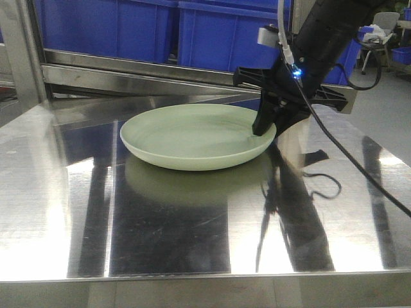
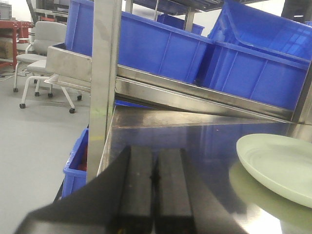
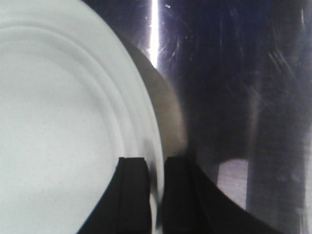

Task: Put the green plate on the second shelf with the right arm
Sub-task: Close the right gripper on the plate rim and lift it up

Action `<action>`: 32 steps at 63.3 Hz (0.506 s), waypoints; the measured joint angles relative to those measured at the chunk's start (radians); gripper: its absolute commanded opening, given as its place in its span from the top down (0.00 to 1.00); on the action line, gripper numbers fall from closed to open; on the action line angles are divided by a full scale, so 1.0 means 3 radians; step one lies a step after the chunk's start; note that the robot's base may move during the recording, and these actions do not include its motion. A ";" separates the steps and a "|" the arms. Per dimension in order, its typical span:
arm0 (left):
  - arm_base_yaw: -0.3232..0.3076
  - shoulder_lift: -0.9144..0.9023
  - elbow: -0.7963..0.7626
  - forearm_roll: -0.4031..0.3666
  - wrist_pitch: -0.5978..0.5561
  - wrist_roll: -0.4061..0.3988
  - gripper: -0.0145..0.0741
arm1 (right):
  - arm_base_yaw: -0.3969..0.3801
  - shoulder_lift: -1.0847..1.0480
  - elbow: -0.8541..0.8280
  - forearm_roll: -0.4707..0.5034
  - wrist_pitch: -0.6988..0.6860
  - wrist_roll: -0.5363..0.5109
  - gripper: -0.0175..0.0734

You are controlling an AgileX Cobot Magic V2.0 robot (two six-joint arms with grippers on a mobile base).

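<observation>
You were looking at a polished steel shelf (image 1: 192,244) that mirrored everything on it, with a row of blue crates (image 1: 103,25) on the level behind its back edge.

In your left wrist view, an office chair (image 2: 41,44) stood on the grey floor at the far left. Beside it, a steel upright post (image 2: 105,73) rose at the shelf's left edge. Just right of the post was your left gripper (image 2: 155,190), its two black fingers (image 2: 136,190) pressed together with only a thin seam between them, holding nothing. It was near the shelf's left edge and well apart from the plate.

The green plate (image 1: 186,135) lay on the shelf, nearer the back edge than the front and roughly midway between the left and right edges. Its reflection showed directly beneath it.

At the plate's right rim you had the right gripper (image 1: 264,128) reaching down. Your right wrist view showed that gripper (image 3: 156,195) with one finger inside the rim and the other outside, the jaws closed on the plate's edge. A black cable (image 1: 347,154) trailed from the arm toward the shelf's right edge.
</observation>
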 measured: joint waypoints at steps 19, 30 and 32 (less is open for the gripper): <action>0.0000 0.0000 0.0000 0.0000 0.0000 0.0000 0.69 | 0.0006 -0.0540 0.0006 -0.0315 0.0206 -0.0036 0.75; 0.0000 0.0000 0.0000 0.0000 0.0000 0.0000 0.69 | 0.0006 -0.0980 0.0013 -0.0337 0.0339 -0.0007 0.75; 0.0000 0.0000 0.0000 0.0000 0.0000 0.0000 0.69 | -0.0001 -0.1056 0.0013 -0.0337 0.0348 0.0010 0.75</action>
